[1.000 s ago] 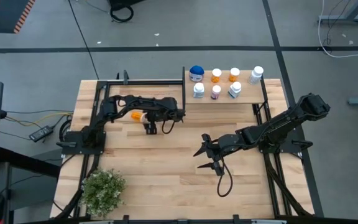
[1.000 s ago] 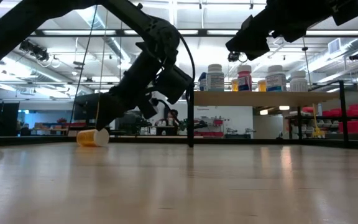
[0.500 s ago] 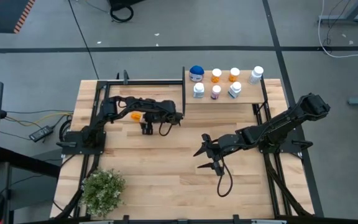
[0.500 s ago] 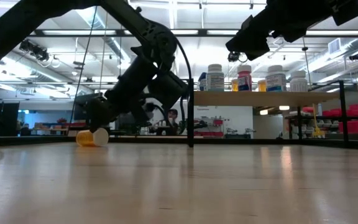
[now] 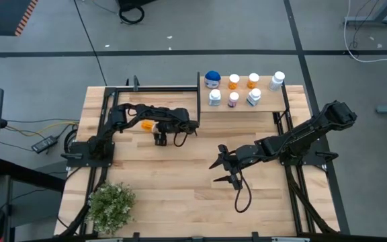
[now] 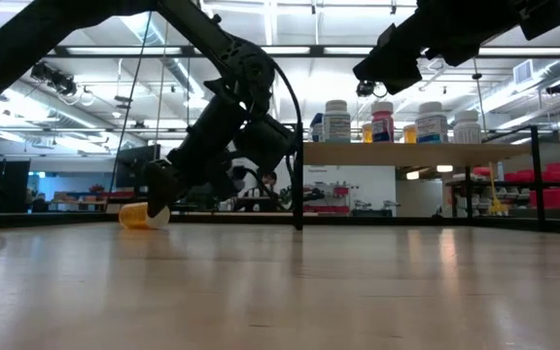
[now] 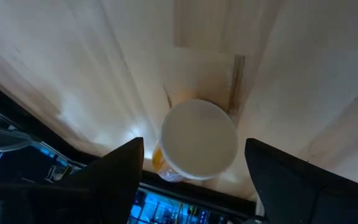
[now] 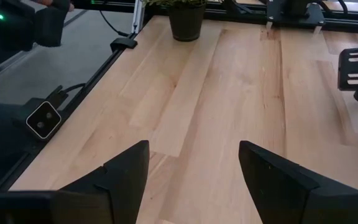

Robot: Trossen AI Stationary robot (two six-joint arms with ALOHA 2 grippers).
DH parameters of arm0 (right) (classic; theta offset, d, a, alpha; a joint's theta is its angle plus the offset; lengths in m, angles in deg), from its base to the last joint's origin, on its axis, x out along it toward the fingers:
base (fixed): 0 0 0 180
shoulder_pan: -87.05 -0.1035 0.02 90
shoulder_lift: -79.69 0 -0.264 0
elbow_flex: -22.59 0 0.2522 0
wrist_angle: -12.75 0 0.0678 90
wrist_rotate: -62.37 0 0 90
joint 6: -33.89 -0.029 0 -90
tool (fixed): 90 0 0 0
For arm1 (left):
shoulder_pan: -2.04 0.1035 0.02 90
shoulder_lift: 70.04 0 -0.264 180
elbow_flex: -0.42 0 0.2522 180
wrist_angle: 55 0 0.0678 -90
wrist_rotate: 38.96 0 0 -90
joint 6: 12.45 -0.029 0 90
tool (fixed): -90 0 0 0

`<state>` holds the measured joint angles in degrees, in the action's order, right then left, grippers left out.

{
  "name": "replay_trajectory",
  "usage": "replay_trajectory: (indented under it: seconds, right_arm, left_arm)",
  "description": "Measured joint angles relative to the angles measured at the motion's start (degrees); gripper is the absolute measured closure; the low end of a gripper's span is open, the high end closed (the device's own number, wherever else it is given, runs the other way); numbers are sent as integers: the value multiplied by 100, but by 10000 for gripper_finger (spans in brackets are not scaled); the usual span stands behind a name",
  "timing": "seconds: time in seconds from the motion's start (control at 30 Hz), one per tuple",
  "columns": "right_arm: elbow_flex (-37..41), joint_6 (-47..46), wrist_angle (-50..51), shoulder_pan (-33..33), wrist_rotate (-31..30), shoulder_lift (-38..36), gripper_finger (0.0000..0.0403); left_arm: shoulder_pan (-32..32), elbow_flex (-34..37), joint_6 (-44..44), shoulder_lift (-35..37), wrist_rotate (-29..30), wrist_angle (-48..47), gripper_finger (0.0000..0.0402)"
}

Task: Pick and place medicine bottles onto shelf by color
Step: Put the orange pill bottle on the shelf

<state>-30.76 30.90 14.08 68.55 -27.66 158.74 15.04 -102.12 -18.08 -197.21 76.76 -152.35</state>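
An orange medicine bottle (image 5: 149, 125) with a white cap (image 7: 199, 138) lies on its side on the table's far left part; it also shows in the low view as the bottle (image 6: 145, 215). My left gripper (image 5: 158, 133) is open and low at the bottle's cap end. Its fingers stand on either side of the cap (image 7: 194, 186) without touching it. The shelf (image 5: 267, 103) at the far right carries several upright bottles: blue (image 5: 212, 79), orange (image 5: 234, 82), white (image 5: 277, 81), pinkish (image 5: 233, 99). My right gripper (image 5: 224, 171) is open over the table's middle and holds nothing.
A potted plant (image 5: 111, 204) stands at the near left corner. A black upright (image 5: 199, 91) marks the shelf's left edge, close to my left arm. Black frame rails (image 5: 106, 107) run along the table's left side. Bare planks (image 5: 173, 175) lie between the two grippers.
My left gripper has moved a little toward the table's left edge and come down toward the lying orange bottle. The bottle has stayed where it was.
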Motion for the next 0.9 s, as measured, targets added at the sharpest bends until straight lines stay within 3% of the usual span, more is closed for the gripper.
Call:
replay_trajectory:
  seconds: [0.37,0.9]
  right_arm:
    - [0,0,2,1,0,0,146]
    - [0,63,-8,44,0,0,146]
  left_arm:
    - [58,-4,44,-549,151,-333,115]
    - [-155,-189,-109,-560,232,-313,115]
